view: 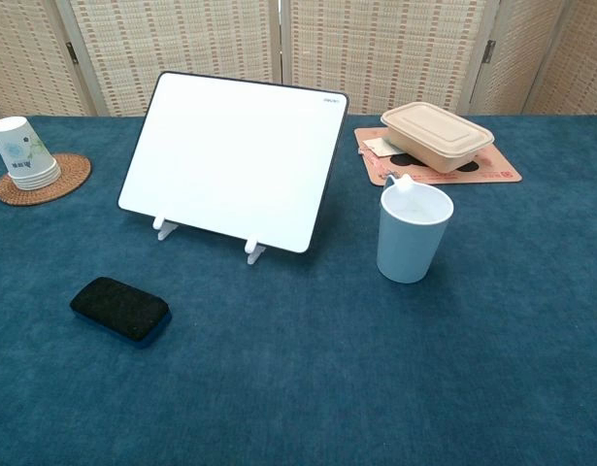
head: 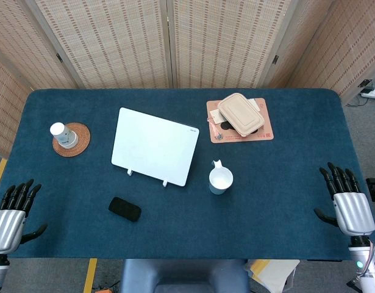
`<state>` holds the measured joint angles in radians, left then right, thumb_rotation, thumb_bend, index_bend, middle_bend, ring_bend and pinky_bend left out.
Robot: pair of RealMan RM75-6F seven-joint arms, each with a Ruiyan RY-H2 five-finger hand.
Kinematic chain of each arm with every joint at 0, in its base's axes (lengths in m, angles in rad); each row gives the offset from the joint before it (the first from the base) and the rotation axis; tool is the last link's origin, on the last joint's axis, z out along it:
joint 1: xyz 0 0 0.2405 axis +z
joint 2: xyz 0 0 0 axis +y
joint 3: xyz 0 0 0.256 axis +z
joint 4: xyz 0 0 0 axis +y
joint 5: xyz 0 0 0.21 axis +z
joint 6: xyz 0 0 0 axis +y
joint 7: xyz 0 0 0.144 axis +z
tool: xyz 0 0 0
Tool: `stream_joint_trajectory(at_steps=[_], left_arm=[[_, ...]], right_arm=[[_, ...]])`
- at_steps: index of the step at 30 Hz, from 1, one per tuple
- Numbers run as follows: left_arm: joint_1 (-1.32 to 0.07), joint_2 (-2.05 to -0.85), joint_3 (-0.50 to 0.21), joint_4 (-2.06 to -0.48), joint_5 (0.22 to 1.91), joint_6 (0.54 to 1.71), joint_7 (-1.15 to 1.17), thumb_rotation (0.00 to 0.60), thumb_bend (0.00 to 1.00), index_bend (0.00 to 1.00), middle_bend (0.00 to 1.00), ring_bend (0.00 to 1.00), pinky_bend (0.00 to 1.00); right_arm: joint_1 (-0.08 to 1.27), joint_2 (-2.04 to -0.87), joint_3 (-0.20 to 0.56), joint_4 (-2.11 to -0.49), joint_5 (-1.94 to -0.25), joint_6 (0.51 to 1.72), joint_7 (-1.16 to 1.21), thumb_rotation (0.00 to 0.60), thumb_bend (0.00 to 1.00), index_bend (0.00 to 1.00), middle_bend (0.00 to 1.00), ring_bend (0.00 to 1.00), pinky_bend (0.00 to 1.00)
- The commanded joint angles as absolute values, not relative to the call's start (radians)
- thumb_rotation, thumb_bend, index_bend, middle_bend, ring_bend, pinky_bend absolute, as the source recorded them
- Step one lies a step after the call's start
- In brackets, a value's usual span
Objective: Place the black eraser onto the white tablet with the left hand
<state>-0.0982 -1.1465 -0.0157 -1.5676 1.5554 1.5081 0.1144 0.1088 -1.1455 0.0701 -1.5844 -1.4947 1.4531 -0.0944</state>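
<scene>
Table, blue cloth. Tablet, white, tilted on two clips at centre. Mug right of it. Eraser, black, lies flat near the front edge, just ahead of the tablet, untouched. Left hand and right hand rest at the table's corners, fingers spread, holding nothing. Risk: the sloped tablet may let the eraser slide off, or tip if pressed.

This looks like a staged indoor test area rather than a home: a table covered in dark blue cloth stands before woven folding screens (a power strip lies on the grey floor behind).
</scene>
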Motion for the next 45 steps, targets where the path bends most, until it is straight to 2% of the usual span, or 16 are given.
stream_joint_trajectory(at_steps=[1,4,7,8,9,10,11,12,13,15,18,21,30,35,40,45], left_arm=[[-0.103,-1.147,-0.018,-1.57,1.543,1.491,0.111,0.6,0.22,0.0,0.04,0.0,0.05],[-0.109,-1.148,-0.018,-1.572,1.547,1.484,0.113,0.6,0.22,0.0,0.05,0.0,0.05],[-0.119,-1.155,-0.014,-1.56,1.579,1.488,0.109,0.6,0.22,0.01,0.16,0.03,0.08],[-0.123,-1.16,-0.015,-1.55,1.593,1.495,0.103,0.6,0.22,0.02,0.3,0.14,0.17],[-0.13,-1.17,-0.015,-1.531,1.613,1.5,0.083,0.6,0.22,0.03,0.51,0.33,0.34],[-0.137,-1.174,-0.009,-1.516,1.627,1.494,0.064,0.6,0.22,0.04,0.65,0.46,0.45],[-0.15,-1.171,0.006,-1.507,1.643,1.467,0.034,0.6,0.22,0.05,0.86,0.67,0.64],[-0.163,-1.164,0.017,-1.505,1.656,1.443,0.009,0.6,0.22,0.07,0.96,0.8,0.77],[-0.176,-1.159,0.026,-1.505,1.668,1.421,-0.014,0.6,0.21,0.08,0.99,0.87,0.84],[-0.208,-1.152,0.039,-1.51,1.687,1.372,-0.032,0.6,0.22,0.13,1.0,0.96,0.93],[-0.26,-1.157,0.043,-1.535,1.703,1.294,-0.012,0.6,0.29,0.17,1.0,1.0,0.99],[-0.313,-1.197,0.03,-1.525,1.712,1.236,-0.013,0.6,0.36,0.23,1.0,1.0,1.0],[-0.418,-1.265,0.01,-1.505,1.633,1.048,0.071,0.6,0.35,0.28,1.0,1.0,1.0],[-0.451,-1.278,0.003,-1.542,1.591,0.99,0.138,0.6,0.35,0.27,1.0,1.0,1.0],[-0.475,-1.351,-0.006,-1.518,1.555,0.96,0.246,0.6,0.35,0.18,1.0,1.0,1.0],[-0.509,-1.405,-0.013,-1.487,1.491,0.894,0.302,0.6,0.35,0.19,1.0,1.0,1.0]], right_arm=[[0.112,-1.144,0.069,-1.58,-1.496,1.448,-0.089,0.6,0.2,0.0,0.0,0.0,0.0],[0.113,-1.141,0.065,-1.576,-1.501,1.444,-0.083,0.6,0.2,0.0,0.0,0.0,0.0],[0.109,-1.136,0.06,-1.575,-1.508,1.451,-0.071,0.6,0.2,0.0,0.0,0.0,0.0],[0.107,-1.135,0.06,-1.575,-1.509,1.452,-0.069,0.6,0.2,0.0,0.0,0.0,0.0],[0.106,-1.135,0.059,-1.575,-1.509,1.453,-0.066,0.6,0.2,0.0,0.0,0.0,0.0],[0.106,-1.135,0.059,-1.575,-1.509,1.453,-0.065,0.6,0.2,0.0,0.0,0.0,0.0],[0.108,-1.136,0.06,-1.575,-1.509,1.452,-0.067,0.6,0.2,0.0,0.0,0.0,0.0],[0.11,-1.137,0.061,-1.575,-1.509,1.451,-0.068,0.6,0.2,0.0,0.0,0.0,0.0],[0.112,-1.139,0.062,-1.575,-1.508,1.448,-0.071,0.6,0.2,0.0,0.0,0.0,0.0],[0.118,-1.143,0.064,-1.574,-1.502,1.437,-0.08,0.6,0.2,0.0,0.0,0.0,0.0],[0.129,-1.143,0.063,-1.573,-1.495,1.412,-0.086,0.6,0.2,0.0,0.0,0.0,0.0],[0.136,-1.141,0.06,-1.571,-1.499,1.4,-0.078,0.6,0.2,0.0,0.0,0.0,0.0],[0.132,-1.134,0.062,-1.563,-1.503,1.414,-0.049,0.6,0.2,0.0,0.0,0.0,0.0],[0.132,-1.133,0.058,-1.563,-1.509,1.415,-0.045,0.6,0.2,0.0,0.0,0.0,0.0],[0.132,-1.132,0.053,-1.564,-1.516,1.416,-0.045,0.6,0.2,0.0,0.0,0.0,0.0],[0.13,-1.13,0.052,-1.561,-1.522,1.424,-0.039,0.6,0.2,0.0,0.0,0.0,0.0]])
